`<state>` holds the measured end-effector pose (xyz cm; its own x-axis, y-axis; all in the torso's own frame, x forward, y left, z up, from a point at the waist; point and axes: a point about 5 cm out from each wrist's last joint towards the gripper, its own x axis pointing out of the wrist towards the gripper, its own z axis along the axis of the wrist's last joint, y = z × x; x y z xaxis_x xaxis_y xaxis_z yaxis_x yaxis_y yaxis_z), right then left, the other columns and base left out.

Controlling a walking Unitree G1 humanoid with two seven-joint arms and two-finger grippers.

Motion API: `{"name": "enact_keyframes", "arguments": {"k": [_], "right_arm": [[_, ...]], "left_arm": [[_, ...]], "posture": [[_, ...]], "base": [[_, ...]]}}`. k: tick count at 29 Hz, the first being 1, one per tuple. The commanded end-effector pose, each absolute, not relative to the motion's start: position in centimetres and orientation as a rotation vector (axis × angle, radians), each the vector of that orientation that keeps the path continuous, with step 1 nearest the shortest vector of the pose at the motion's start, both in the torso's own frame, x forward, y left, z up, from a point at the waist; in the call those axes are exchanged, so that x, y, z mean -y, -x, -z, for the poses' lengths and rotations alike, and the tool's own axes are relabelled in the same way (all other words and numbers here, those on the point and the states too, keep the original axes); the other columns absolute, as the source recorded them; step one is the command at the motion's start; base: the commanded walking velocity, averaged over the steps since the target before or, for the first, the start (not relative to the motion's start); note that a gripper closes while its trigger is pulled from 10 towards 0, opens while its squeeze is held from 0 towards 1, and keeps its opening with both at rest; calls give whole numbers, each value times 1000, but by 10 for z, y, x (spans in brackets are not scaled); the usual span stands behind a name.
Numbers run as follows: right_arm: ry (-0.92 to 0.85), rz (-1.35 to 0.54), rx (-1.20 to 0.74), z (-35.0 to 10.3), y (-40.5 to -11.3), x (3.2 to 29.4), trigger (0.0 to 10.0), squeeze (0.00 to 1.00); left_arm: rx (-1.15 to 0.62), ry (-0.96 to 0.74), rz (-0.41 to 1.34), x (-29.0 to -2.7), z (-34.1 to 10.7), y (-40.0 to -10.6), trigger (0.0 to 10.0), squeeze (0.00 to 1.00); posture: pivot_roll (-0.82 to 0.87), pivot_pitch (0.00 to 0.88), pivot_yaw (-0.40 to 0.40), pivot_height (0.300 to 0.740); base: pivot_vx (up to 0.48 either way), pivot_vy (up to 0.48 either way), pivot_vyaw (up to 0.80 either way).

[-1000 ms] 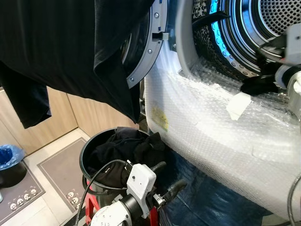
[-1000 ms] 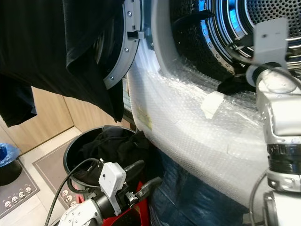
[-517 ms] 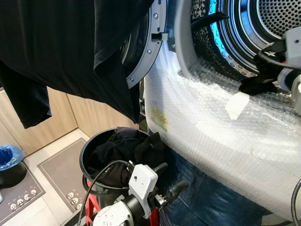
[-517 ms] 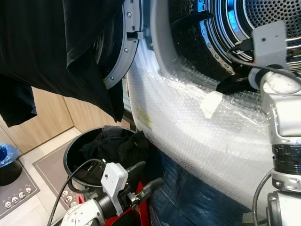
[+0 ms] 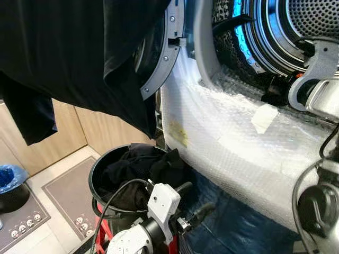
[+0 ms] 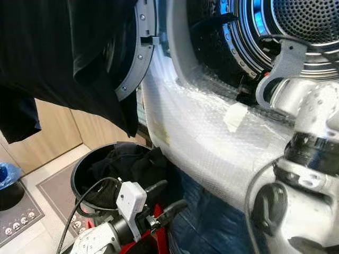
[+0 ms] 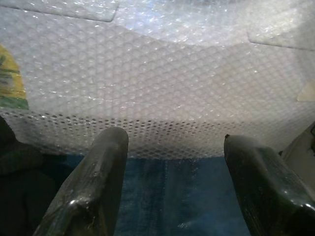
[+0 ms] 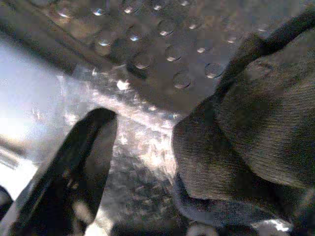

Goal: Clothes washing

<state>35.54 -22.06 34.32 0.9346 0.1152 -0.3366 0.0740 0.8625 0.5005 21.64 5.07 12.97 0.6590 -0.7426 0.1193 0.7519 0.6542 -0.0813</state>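
The washer's drum (image 5: 312, 21) stands open at the upper right, its front wrapped in bubble wrap (image 5: 228, 143). My right arm (image 5: 318, 90) reaches over the lip into the drum. In the right wrist view my right gripper (image 8: 187, 196) is open, with one black finger (image 8: 74, 172) showing. A dark cloth (image 8: 246, 128) lies on the drum's dimpled wall over the other finger's side. My left gripper (image 5: 197, 200) hovers open and empty low down, beside a black basket (image 5: 98, 164) holding dark clothes (image 5: 143, 166).
A black garment (image 5: 79, 53) hangs over the open washer door (image 5: 159, 69) at the upper left. Blue sheeting (image 5: 238, 222) covers the washer's base. A blue bag in a small black bin (image 5: 8, 177) and grey mats (image 5: 69, 190) are on the floor at the left.
My right arm has dipped and pushed further into the drum, carrying the dark cloth off the lip and inside. The left arm has barely moved.
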Motion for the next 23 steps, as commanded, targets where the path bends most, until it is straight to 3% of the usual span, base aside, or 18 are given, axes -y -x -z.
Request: {"name": "enact_keyframes", "arguments": {"k": [1,17,23], "right_arm": [[-592,27,-416,-349,-354,227,10000,0],[-457,170,-363,-392,-332,250,10000,0],[-388,140,-302,-399,-324,241,10000,0]], "left_arm": [[72,143,851,-49,-128,-216,10000,0],[68,149,844,-49,-127,-215,10000,0],[65,151,847,-49,-127,-215,10000,0]], "posture": [[-71,0,-41,740],[-95,0,-44,740],[-106,0,-39,740]], "base": [[0,0,0],[0,0,0],[0,0,0]]}}
